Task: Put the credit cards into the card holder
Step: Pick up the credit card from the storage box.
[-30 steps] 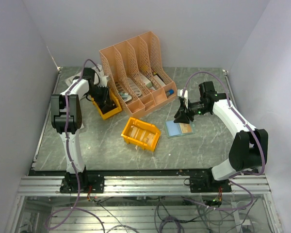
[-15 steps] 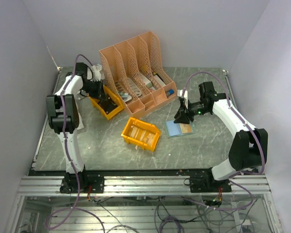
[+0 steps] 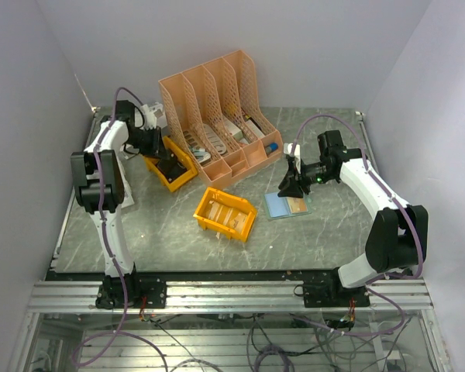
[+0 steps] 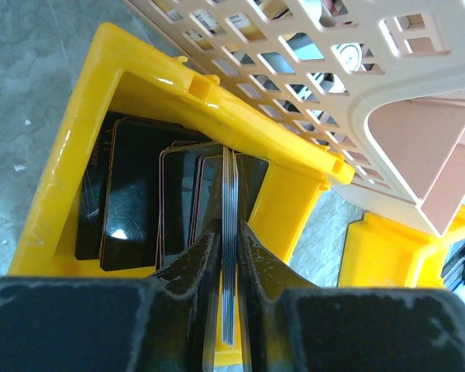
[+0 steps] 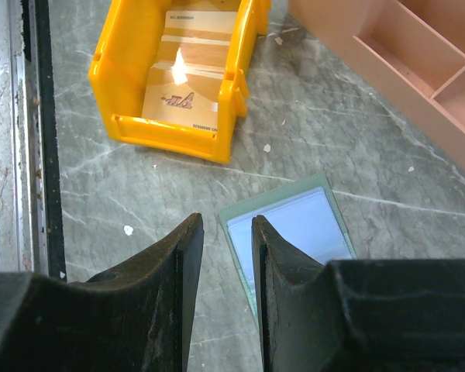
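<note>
Though farther left — left pincer tight on cards.

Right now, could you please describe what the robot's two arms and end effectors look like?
Both the left arm and right arm have white tubular links joined by black joint housings, with lilac-grey cables looping along them. A small green light shows near the right wrist. The left end effector and right end effector each have two matte black, rough-surfaced fingers.
</note>
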`<state>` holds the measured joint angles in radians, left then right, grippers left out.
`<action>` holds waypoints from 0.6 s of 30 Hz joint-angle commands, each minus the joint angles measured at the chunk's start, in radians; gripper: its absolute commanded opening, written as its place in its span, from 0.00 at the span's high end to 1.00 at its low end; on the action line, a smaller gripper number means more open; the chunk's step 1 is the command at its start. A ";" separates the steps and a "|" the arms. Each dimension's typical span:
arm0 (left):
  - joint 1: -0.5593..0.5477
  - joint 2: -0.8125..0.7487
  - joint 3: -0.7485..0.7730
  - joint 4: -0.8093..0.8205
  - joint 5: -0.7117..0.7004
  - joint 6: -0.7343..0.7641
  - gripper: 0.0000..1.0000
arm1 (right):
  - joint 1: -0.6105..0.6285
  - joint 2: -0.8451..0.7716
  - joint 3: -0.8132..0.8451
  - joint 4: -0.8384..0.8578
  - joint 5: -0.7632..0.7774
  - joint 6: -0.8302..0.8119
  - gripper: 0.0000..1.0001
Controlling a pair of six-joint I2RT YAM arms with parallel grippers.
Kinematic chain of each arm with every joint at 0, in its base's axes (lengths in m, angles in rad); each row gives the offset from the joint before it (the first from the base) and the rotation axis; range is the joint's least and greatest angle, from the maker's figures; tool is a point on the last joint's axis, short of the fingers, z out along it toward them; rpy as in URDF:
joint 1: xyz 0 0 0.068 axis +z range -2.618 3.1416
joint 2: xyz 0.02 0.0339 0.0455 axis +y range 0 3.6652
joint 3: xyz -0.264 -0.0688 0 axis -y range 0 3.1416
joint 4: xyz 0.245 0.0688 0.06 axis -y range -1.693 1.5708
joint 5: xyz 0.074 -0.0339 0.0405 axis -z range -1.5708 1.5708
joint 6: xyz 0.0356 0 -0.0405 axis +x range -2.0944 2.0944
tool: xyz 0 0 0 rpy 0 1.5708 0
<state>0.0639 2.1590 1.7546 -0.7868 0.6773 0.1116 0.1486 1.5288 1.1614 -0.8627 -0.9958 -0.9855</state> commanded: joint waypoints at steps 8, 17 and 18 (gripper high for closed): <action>-0.011 0.067 -0.048 0.034 0.004 -0.010 0.77 | -0.012 0.006 0.026 -0.013 -0.017 -0.016 0.68; -0.021 0.052 -0.061 0.051 0.004 -0.021 0.82 | -0.015 0.007 0.028 -0.019 -0.021 -0.022 0.68; -0.019 0.045 -0.056 0.050 0.003 -0.022 0.81 | -0.015 0.006 0.027 -0.019 -0.021 -0.023 0.68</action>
<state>0.0544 2.2078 1.7126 -0.7513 0.6952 0.0921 0.1413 1.5291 1.1618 -0.8665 -0.9985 -0.9897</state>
